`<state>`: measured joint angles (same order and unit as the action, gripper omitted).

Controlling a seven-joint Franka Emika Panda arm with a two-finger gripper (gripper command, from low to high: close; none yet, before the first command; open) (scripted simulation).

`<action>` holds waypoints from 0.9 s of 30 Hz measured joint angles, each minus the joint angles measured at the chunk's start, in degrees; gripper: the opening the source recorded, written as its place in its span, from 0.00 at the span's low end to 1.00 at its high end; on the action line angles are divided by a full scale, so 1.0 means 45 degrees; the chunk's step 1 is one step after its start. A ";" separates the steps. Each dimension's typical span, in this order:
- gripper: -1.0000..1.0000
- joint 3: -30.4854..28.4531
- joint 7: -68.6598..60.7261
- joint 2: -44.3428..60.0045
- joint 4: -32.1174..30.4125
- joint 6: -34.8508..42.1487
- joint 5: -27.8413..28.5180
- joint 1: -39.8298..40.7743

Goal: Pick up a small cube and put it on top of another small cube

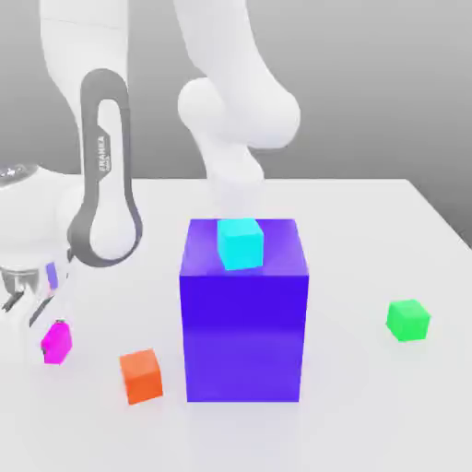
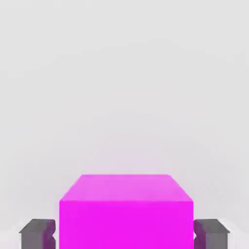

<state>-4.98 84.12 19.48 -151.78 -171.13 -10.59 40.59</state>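
While the gripper sits low at the exterior view's left, its fingers stand spread, flanking the magenta cube on both sides; whether they touch it I cannot tell. Magenta cube rests on the table. Green cube lies far right, well apart, beyond the blue block.

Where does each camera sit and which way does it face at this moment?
Exterior view: off the arm, facing the white table and the arm behind the blue-violet block; cyan cube on top, orange cube, green cube; the claw stands at this view's left.
Hand view: on the hand, looking past two dark fingertips that flank the magenta cube.
Shared: the magenta cube and the claw.
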 joint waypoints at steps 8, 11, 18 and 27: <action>0.00 -0.0779 0.0837 -0.1998 -0.0416 0.1570 0.1089 -0.0530; 0.00 -0.0577 0.0684 -0.2688 -0.0054 0.2052 0.1459 -0.0805; 0.00 0.1228 0.0666 -0.3161 0.1064 0.2169 0.1204 -0.2669; 0.00 0.3185 0.1533 -0.3832 0.1900 0.2383 0.0334 -0.6176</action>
<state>9.35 91.02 2.24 -143.23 -160.40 -9.09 12.80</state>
